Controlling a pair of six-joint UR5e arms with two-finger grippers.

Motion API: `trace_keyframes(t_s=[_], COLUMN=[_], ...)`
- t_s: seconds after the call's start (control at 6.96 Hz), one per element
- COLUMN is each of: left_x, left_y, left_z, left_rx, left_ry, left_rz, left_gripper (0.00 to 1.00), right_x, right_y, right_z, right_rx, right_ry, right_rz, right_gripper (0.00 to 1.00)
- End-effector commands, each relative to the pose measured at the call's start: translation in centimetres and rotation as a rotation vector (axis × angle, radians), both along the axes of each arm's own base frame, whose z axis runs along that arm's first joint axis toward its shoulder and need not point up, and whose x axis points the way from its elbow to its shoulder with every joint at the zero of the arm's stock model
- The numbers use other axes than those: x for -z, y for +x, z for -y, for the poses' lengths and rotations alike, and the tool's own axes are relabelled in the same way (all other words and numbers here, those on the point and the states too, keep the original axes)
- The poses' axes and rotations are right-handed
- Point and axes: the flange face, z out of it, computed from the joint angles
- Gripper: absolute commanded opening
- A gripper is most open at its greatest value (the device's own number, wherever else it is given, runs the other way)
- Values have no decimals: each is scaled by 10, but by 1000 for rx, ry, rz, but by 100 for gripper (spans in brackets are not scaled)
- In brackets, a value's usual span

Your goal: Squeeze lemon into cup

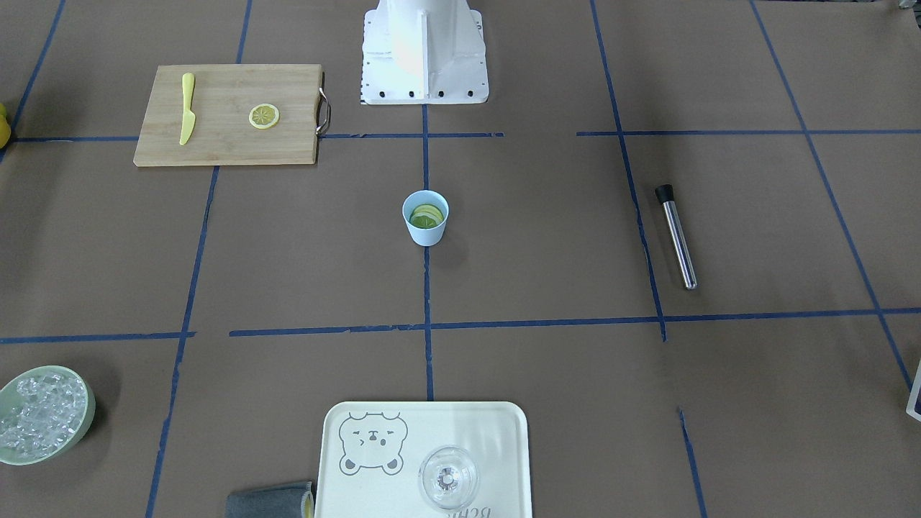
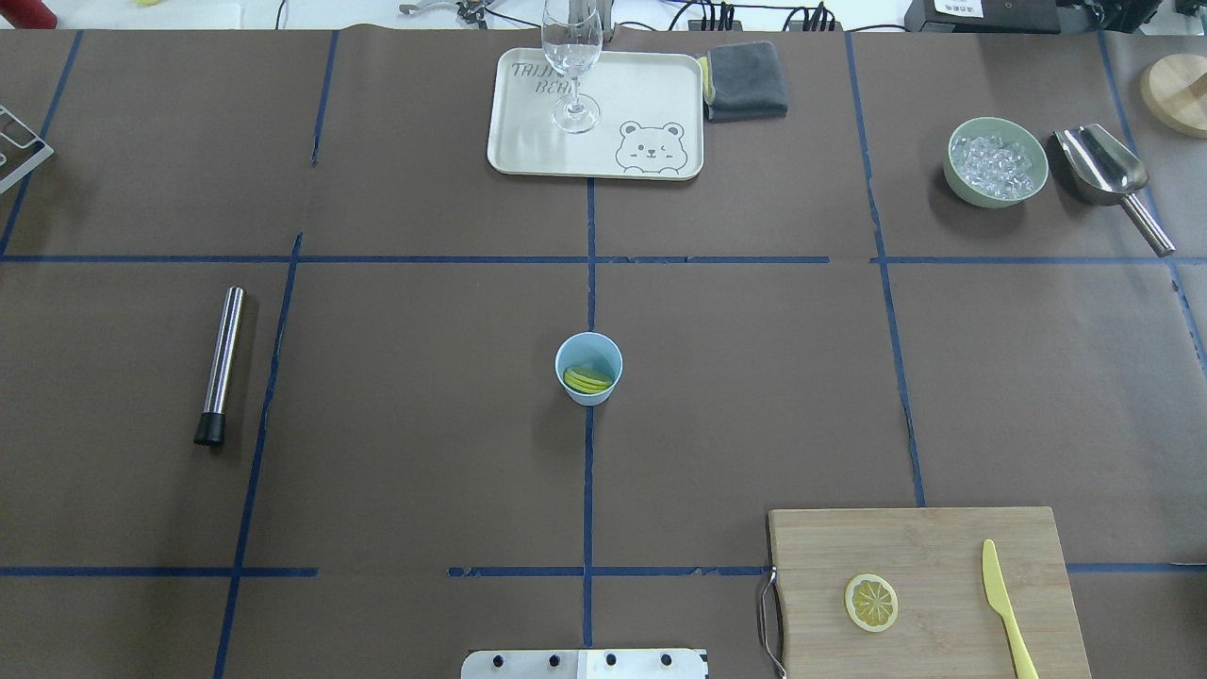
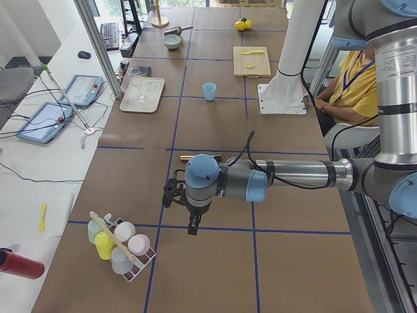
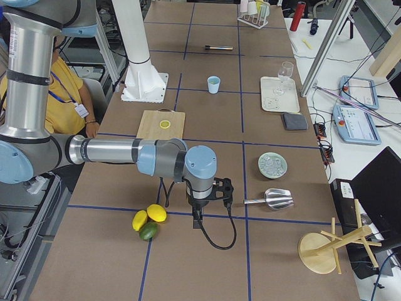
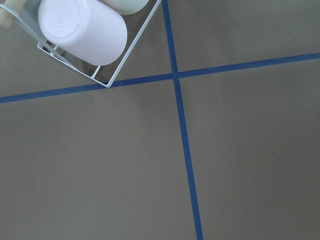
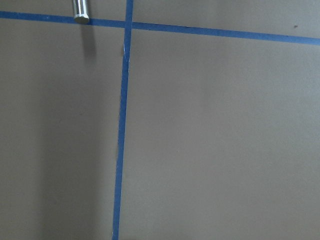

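Lemon slice [image 1: 427,214] sits inside the cup [image 1: 426,236], dead centre of frame. Left end effector [image 3: 193,225] and right end effector [image 4: 198,213]: they're both wide open.

Overhead: behind robot base [image 2: 585,663], looks fwd + down.
Front: opposite side, steep down; shares cup [image 2: 588,368] at mid tabletop [image 2: 377,424] w/ overhead.
Sides: tabletop ends, far back, looking along it.
Wrists: v. close, down on tape lines [image 5: 182,130].

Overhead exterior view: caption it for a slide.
Lemon slice in the blue cup; another on the cutting board beside a knife.
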Motion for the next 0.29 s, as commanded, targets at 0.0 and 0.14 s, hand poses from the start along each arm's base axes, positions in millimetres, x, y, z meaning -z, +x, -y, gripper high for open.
trace_keyframes(t_s=[0.0,0.14], left_x=[0,0], left_y=[0,0], left_z=[0,0], left_rx=[0,0], left_ry=[1,1], left_rz=[-1,-1], left_gripper=[100,100], right_x=[1,2], right_y=[0,0], right_z=[0,0], right_rx=[0,0], right_ry=[1,3], right_rz=[0,0], right_gripper=[100,100])
